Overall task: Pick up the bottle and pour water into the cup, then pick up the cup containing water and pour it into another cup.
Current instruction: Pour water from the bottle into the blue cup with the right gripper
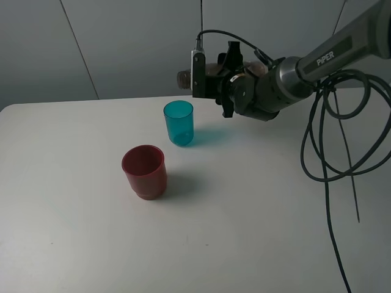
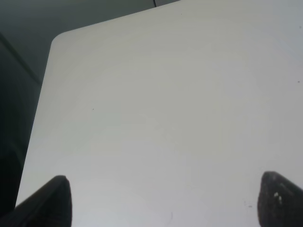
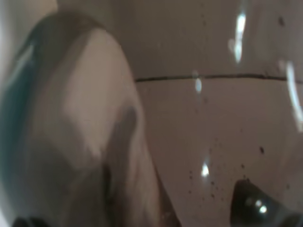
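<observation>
The smoky grey-brown bottle (image 1: 183, 77) lies almost level in the air, its mouth pointing left above and just behind the teal cup (image 1: 178, 122). My right gripper (image 1: 229, 76) is shut on the bottle's body. In the right wrist view the bottle (image 3: 199, 118) fills the frame, with a teal tint at one edge. The dark red cup (image 1: 144, 171) stands upright in front and to the left of the teal one. My left gripper (image 2: 165, 203) is open and empty over bare table; it is out of the exterior high view.
The white table (image 1: 73, 232) has a rounded far-left corner (image 2: 59, 40). Black cables (image 1: 330, 152) hang from the right arm over the table's right side. A grey wall stands behind the table.
</observation>
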